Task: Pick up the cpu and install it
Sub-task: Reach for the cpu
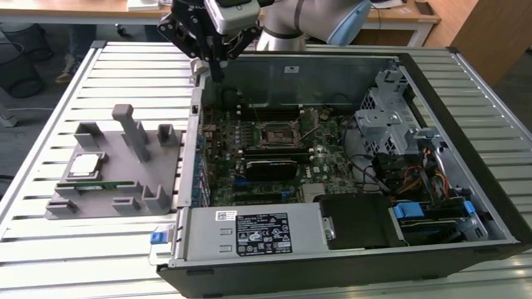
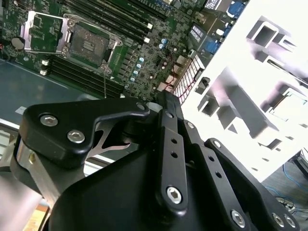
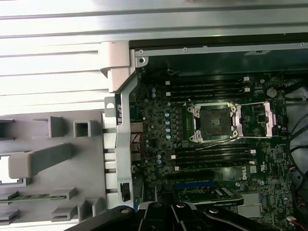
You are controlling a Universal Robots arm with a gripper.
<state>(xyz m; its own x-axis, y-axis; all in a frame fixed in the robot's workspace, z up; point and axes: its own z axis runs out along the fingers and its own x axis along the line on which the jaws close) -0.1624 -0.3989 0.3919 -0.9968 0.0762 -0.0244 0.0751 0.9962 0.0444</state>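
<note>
A slatted metal table in a workshop with wooden furniture.
The pale ribbed table [image 1: 75, 249] lay brightly lit across the exterior view. Behind it stood a light wooden desk [image 1: 75, 11]. A black mesh bin [image 1: 23, 40] sat on the dark grey floor [image 1: 21, 143] at the exterior view's left, and a brown wooden panel [image 1: 490, 31] stood at its right.

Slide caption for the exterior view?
Gripper above the wall of the open computer case; cpu on the grey holder beside it.

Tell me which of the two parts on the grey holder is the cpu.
The cpu is the flat square chip with the silvery top; the other part, the memory stick, is long, narrow and green.
</note>
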